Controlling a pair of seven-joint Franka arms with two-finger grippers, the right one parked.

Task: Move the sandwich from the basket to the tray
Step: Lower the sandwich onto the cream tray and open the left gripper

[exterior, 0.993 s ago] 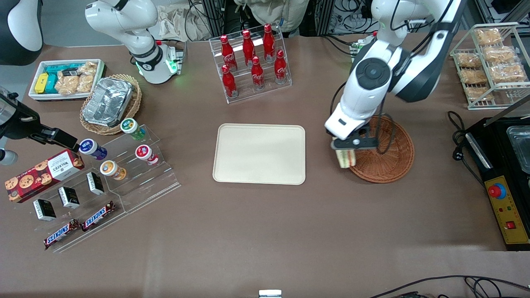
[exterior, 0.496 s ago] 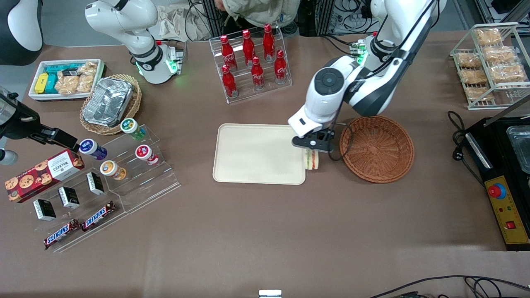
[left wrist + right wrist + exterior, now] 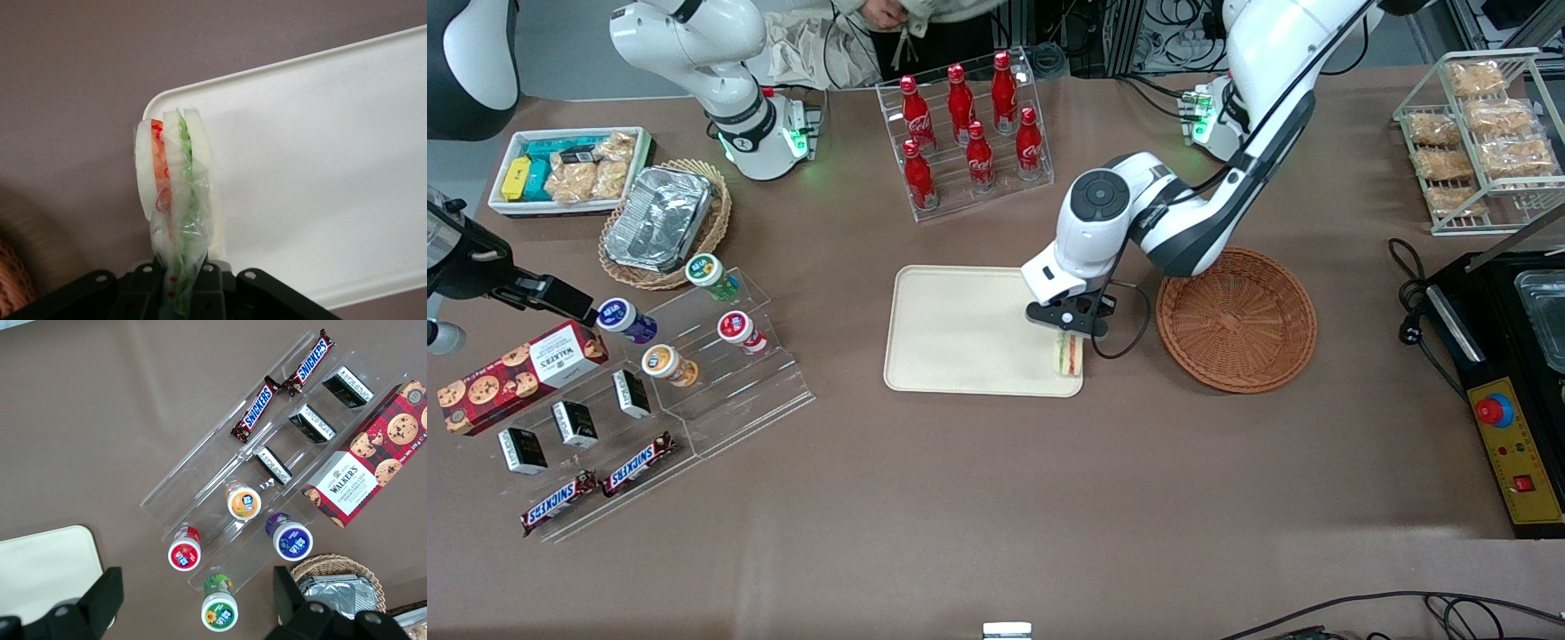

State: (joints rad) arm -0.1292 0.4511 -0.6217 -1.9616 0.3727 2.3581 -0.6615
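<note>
The sandwich [image 3: 1065, 356] [image 3: 175, 183], a wrapped wedge of white bread with red and green filling, hangs point-up in my gripper [image 3: 1069, 331] [image 3: 179, 283], which is shut on it. It is over the corner of the cream tray [image 3: 969, 329] [image 3: 320, 173] that lies nearest the basket and the front camera. I cannot tell whether it touches the tray. The reddish-brown wicker basket [image 3: 1236, 320] stands beside the tray toward the working arm's end, with nothing in it.
A rack of red cola bottles [image 3: 965, 133] stands farther from the camera than the tray. An acrylic stand with cups and snack bars [image 3: 685, 373] and a tan basket with a foil pan [image 3: 663, 222] lie toward the parked arm's end. A black machine [image 3: 1507, 373] sits past the basket.
My gripper has carried the sandwich from above the basket's rim across the table gap to over the tray's corner, and the arm has lowered.
</note>
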